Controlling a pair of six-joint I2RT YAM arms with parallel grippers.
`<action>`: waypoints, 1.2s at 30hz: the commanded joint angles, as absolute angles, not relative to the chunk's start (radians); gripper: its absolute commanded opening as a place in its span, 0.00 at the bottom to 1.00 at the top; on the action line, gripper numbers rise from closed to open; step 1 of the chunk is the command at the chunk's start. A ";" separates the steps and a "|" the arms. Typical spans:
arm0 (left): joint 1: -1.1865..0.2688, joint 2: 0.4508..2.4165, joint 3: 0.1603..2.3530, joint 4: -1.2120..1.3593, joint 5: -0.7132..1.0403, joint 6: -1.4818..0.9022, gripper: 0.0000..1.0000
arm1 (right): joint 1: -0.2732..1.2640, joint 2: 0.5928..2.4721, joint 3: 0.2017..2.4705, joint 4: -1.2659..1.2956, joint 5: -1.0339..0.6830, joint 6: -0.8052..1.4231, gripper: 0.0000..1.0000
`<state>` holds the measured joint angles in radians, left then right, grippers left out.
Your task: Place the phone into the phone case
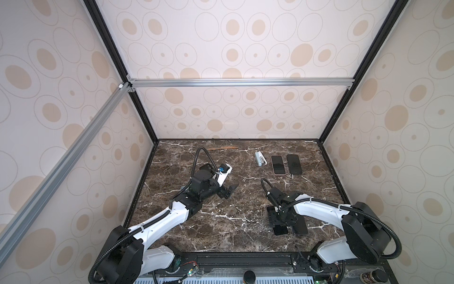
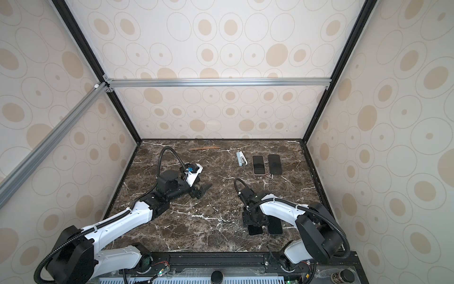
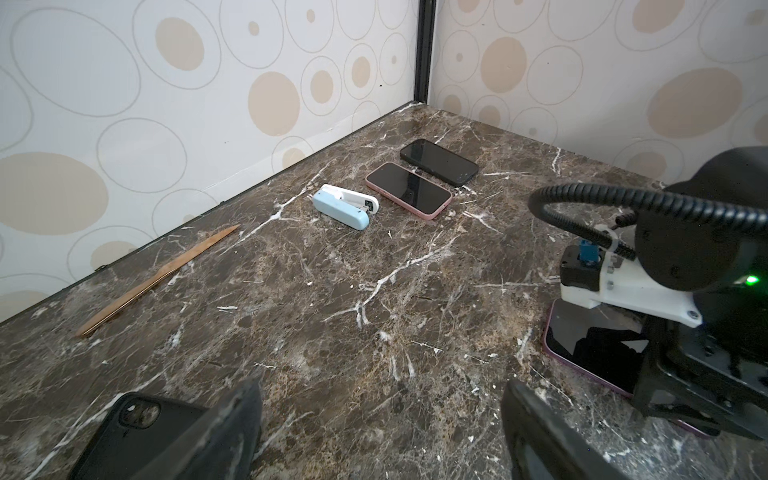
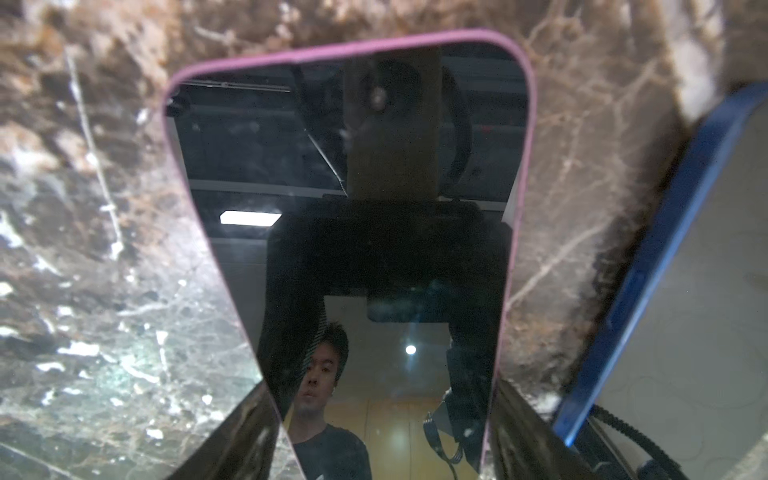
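As my right gripper (image 4: pixel 384 432) straddles the phone (image 4: pixel 345 166), grip unclear
Left gripper (image 3: pixel 382 415) wide, empty; skewed pinch may skid it into the blue phone (image 4: pixel 706 332)

In both top views the right end effector (image 1: pixel 281 221) covers the purple phone (image 1: pixel 280 231) and blue phone (image 1: pixel 301 228), so only their 6 o'clock ends poke out. The black case (image 3: pixel 137 432) runs off-frame in the left wrist view. Is it actually gripping the phone? Can't tell.
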<state>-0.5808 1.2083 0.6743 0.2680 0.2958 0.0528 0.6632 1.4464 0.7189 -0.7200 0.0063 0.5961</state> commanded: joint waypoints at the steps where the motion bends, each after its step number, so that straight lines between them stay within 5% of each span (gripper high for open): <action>1: -0.587 1.201 0.721 0.258 0.263 0.049 0.90 | 0.677 1.483 0.694 -0.667 0.034 0.593 0.61; 11: -0.577 1.254 0.808 0.169 0.256 -0.058 0.91 | 0.725 1.382 0.738 -0.611 0.084 0.469 0.54; 22: -0.563 1.415 1.142 -0.163 0.495 -0.321 0.89 | 0.764 1.249 0.880 -0.519 0.150 0.242 0.53; 31: -0.563 1.551 1.319 -0.340 0.746 -0.434 0.78 | 0.765 1.187 0.975 -0.397 0.065 0.076 0.53; 36: -0.565 1.562 1.327 -0.346 0.804 -0.449 0.64 | 0.765 1.177 0.994 -0.381 0.040 0.041 0.53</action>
